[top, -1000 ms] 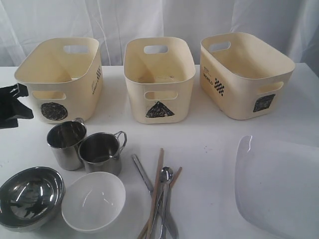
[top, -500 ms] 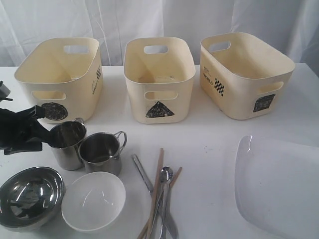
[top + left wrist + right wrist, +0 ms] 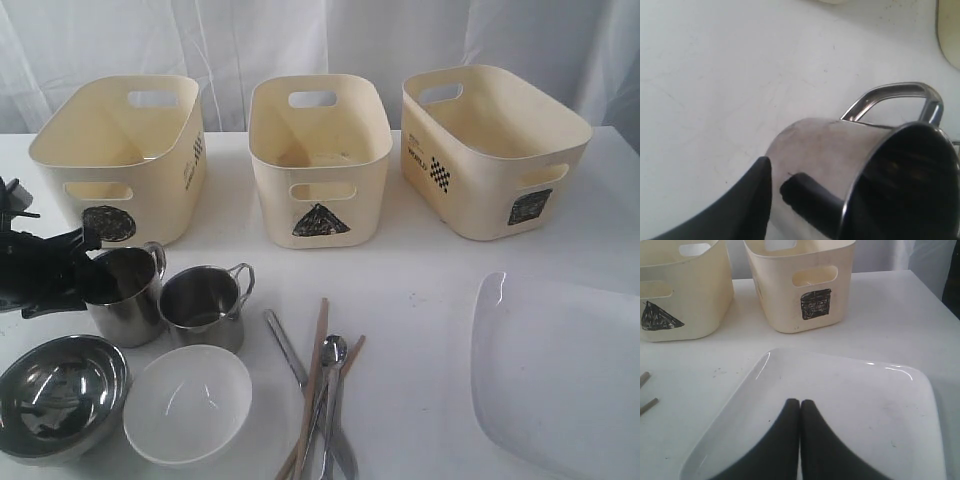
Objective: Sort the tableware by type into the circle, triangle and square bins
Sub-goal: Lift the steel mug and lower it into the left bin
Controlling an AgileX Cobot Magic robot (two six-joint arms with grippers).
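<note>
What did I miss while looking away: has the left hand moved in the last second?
Yes: the left hand moved rightward, from the picture's edge to the left mug, near the circle bin.

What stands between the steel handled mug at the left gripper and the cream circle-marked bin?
Nothing visible. Only bare white table lies between the mug in the left gripper and that bin; the other steel mug stands aside.

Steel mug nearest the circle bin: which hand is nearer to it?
Left. The left hand is right against that mug, a finger on its side; the right hand is far away, closed above the white square plate.
</note>
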